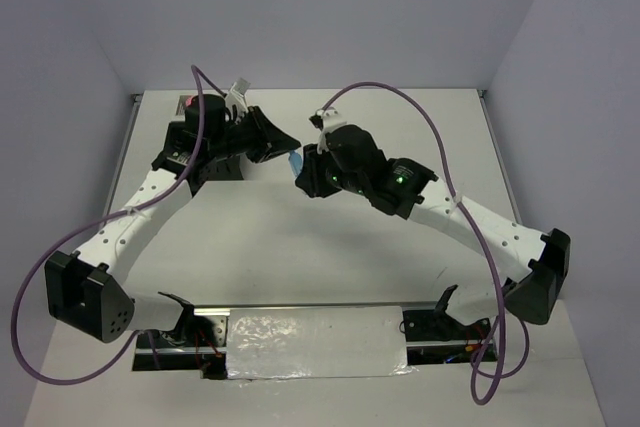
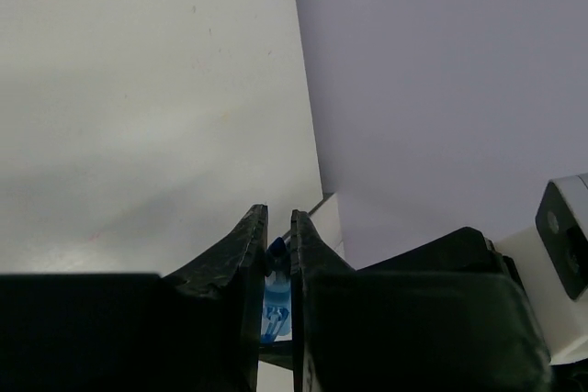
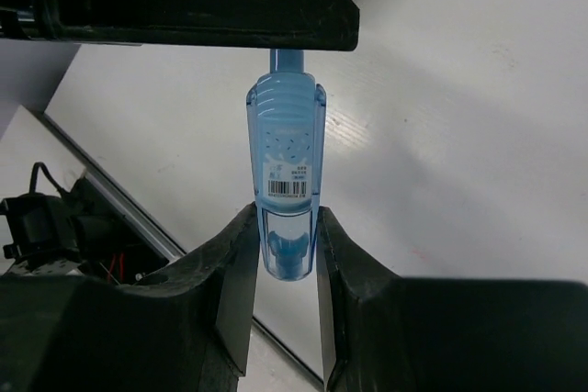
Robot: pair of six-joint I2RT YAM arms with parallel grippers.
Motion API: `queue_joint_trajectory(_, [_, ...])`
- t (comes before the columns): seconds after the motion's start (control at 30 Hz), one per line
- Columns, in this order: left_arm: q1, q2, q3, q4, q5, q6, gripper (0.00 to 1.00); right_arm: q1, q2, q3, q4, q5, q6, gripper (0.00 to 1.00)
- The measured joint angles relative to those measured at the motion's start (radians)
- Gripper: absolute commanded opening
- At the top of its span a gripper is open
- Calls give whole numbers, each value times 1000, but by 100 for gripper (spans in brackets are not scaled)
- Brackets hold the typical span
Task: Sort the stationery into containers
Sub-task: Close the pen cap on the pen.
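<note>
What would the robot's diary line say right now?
phase: handover | left gripper: shut on blue marker | right gripper: shut on blue marker

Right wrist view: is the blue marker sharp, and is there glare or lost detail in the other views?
Right wrist: marker sharp, barcode label crisp, soft sheen on the table. Left wrist: fingers near-black, detail lost. Top: glare on the plastic sheet at the near edge.

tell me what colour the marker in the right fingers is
Translucent blue marker, white barcode label; best in the right wrist view.
</note>
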Motion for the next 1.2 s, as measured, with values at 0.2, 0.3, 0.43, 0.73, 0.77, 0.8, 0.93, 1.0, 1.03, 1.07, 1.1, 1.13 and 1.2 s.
queue_joint_trajectory(0.2, [-2,-1,0,12,-18,-45,0,2,-82,-95,70,-29,50,95])
queue_joint_trajectory(0.3, [22,2,-1,130,-32,-101,0,15,-125,-103,30,-55,59,97])
queue_joint_trajectory(0.43, [14,-4,-37,300,-40,-176,0,-19,-156,-91,41,-120,114,96])
queue_joint_trajectory(0.73, [-26,-22,-140,503,-29,-320,0,-259,-159,-169,299,-378,417,85])
queue_joint_trajectory(0.77, [-29,-23,-146,517,-27,-331,0,-276,-153,-172,316,-393,444,83])
queue_joint_trajectory(0.8, [-31,-25,-150,530,-24,-344,0,-288,-148,-172,336,-407,467,79])
queue_joint_trajectory(0.93, [-41,-40,-163,582,-21,-384,0,-295,-129,-170,407,-451,529,66])
queue_joint_trajectory(1.0, [-47,-51,-167,593,-19,-393,0,-297,-121,-170,435,-467,557,59])
queue_joint_trajectory(1.03, [-50,-56,-169,595,-19,-399,0,-298,-119,-170,449,-474,573,56])
queue_joint_trajectory(1.07, [-53,-62,-172,597,-19,-402,0,-299,-116,-170,464,-484,585,48])
queue_joint_trajectory(1.1, [-55,-66,-174,597,-18,-402,0,-299,-113,-170,485,-495,597,42])
queue_joint_trajectory(1.13, [-55,-71,-178,598,-19,-403,0,-299,-110,-170,505,-507,613,36])
queue_joint_trajectory(1.2, [-56,-77,-187,599,-19,-407,0,-299,-109,-170,532,-522,625,3])
